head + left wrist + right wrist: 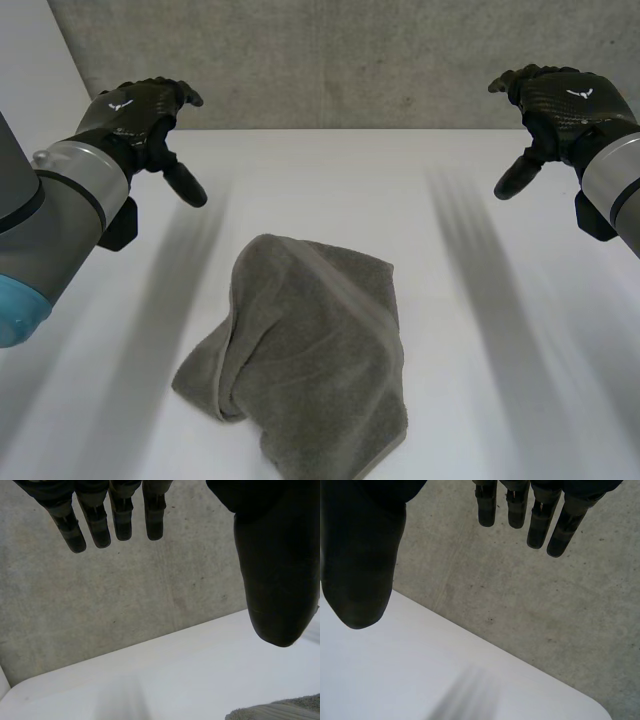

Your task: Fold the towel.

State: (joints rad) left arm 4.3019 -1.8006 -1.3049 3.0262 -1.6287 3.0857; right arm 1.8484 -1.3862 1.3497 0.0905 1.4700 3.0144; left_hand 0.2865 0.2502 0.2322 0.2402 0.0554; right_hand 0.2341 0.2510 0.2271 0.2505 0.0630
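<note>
Grey towel (310,350) lies crumpled on a white table (330,180), at the lower centre of the head view.
Left hand (135,115), upper left, and right hand (565,100), upper right, hang released with fingers relaxed, both well apart from the towel.

I count one grey towel (310,350) and one white table (450,300) under it. There are two robot arms, the left arm (50,220) and the right arm (615,180), and two black hands, the left hand (140,110) and the right hand (565,100). One concrete floor shows beyond the table.
</note>
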